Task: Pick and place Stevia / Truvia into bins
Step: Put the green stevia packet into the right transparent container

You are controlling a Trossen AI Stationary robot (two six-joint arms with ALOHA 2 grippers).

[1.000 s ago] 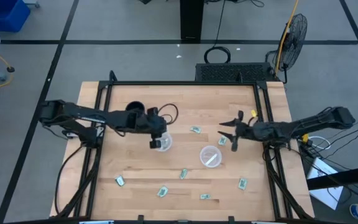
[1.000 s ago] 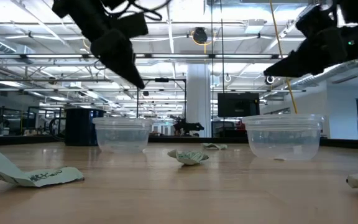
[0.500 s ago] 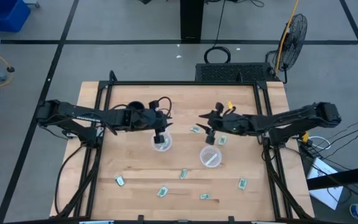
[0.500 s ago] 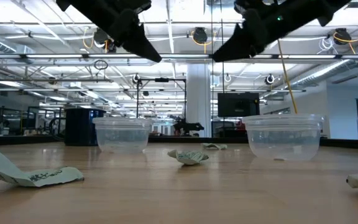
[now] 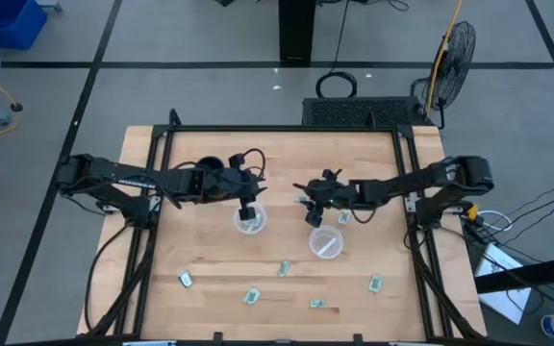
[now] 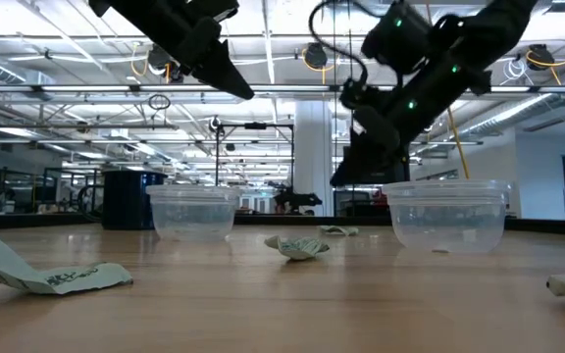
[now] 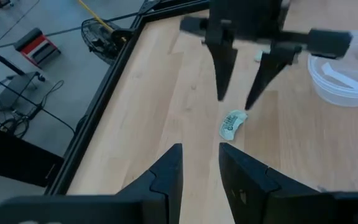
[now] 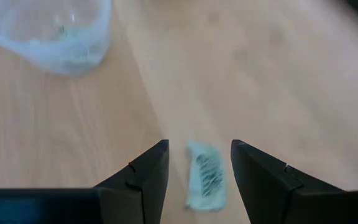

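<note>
Two clear cups stand on the wooden table: the left cup (image 5: 249,219) (image 6: 193,213) (image 8: 48,28) and the right cup (image 5: 326,241) (image 6: 448,214), each with something pale inside. My left gripper (image 5: 246,206) (image 7: 199,168) hovers partly open high above the left cup. My right gripper (image 5: 311,206) (image 8: 197,171) is open, slanting down. Its fingers are still above a green-white packet (image 8: 205,177) (image 7: 232,124) that lies flat on the table between the cups, without touching it. Several more packets lie around, such as one packet (image 5: 344,217) and another packet (image 5: 284,268).
A black mug (image 5: 210,168) stands beside the left arm near the far left. Loose packets lie toward the near edge, such as one near the left (image 5: 187,280), one in the middle (image 5: 251,296) and one at the right (image 5: 375,284). A black frame (image 5: 287,129) edges the table.
My right gripper has swung from the table's right toward the left, past the right cup, then dropped over the packet between the cups. My left gripper has risen a little, high above the left cup and then held still.
</note>
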